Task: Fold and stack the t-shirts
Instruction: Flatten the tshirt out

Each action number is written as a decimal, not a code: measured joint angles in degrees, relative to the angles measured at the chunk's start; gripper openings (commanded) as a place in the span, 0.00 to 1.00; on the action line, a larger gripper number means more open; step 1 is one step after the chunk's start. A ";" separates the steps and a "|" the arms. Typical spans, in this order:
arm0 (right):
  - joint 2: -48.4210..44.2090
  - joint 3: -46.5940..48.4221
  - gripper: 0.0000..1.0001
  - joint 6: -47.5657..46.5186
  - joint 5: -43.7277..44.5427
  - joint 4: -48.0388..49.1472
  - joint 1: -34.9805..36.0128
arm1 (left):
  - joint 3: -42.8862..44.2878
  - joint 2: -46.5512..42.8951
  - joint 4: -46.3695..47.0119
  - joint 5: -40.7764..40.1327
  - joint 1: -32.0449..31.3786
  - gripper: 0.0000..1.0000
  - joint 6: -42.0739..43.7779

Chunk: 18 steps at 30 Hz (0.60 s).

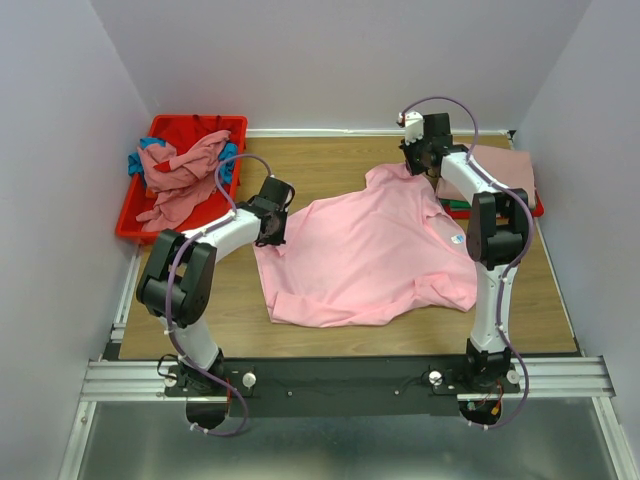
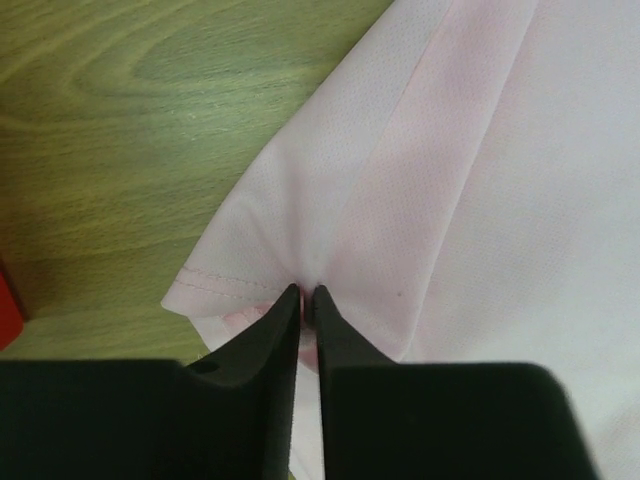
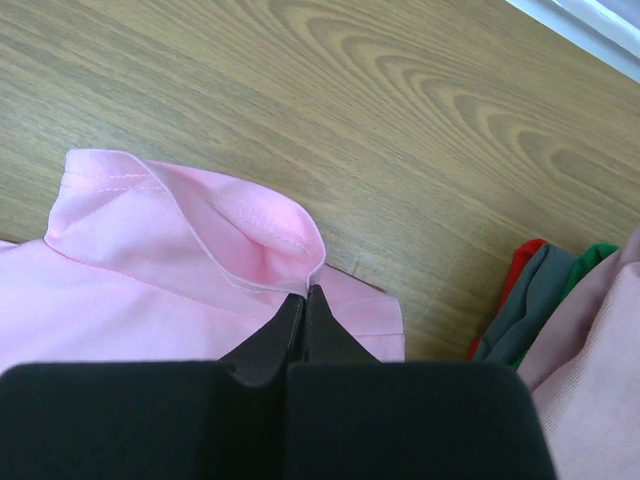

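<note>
A bright pink t-shirt [image 1: 370, 250] lies spread on the wooden table, rumpled along its near edge. My left gripper [image 1: 273, 230] is low at the shirt's left edge. Its jaws stand only a slit apart, and a pucker of the pink t-shirt [image 2: 420, 180] is pinched between the tips [image 2: 307, 292]. My right gripper [image 1: 417, 163] is at the shirt's far corner. It is shut on a raised fold of the hem of the pink t-shirt [image 3: 200, 230], at its tips [image 3: 305, 290].
A red bin [image 1: 160, 128] at the back left holds a crumpled dusty rose shirt [image 1: 185, 178] and a teal one [image 1: 137, 160]. At the back right a folded dusty rose shirt [image 1: 505, 168] tops a stack; red [image 3: 522, 258] and green [image 3: 597, 254] edges show beneath it.
</note>
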 measured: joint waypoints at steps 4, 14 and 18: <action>0.00 0.00 0.00 0.00 -0.02 0.02 0.00 | 0.02 0.00 -0.35 -1.31 -0.07 0.22 -0.28; 0.00 -0.02 0.00 0.00 -0.04 0.02 0.00 | 0.26 -0.02 -0.92 -3.34 -0.35 0.22 -0.37; 0.00 -0.02 0.00 0.00 -0.04 0.02 0.00 | 0.87 -0.57 -1.84 -3.85 -0.55 0.23 -0.39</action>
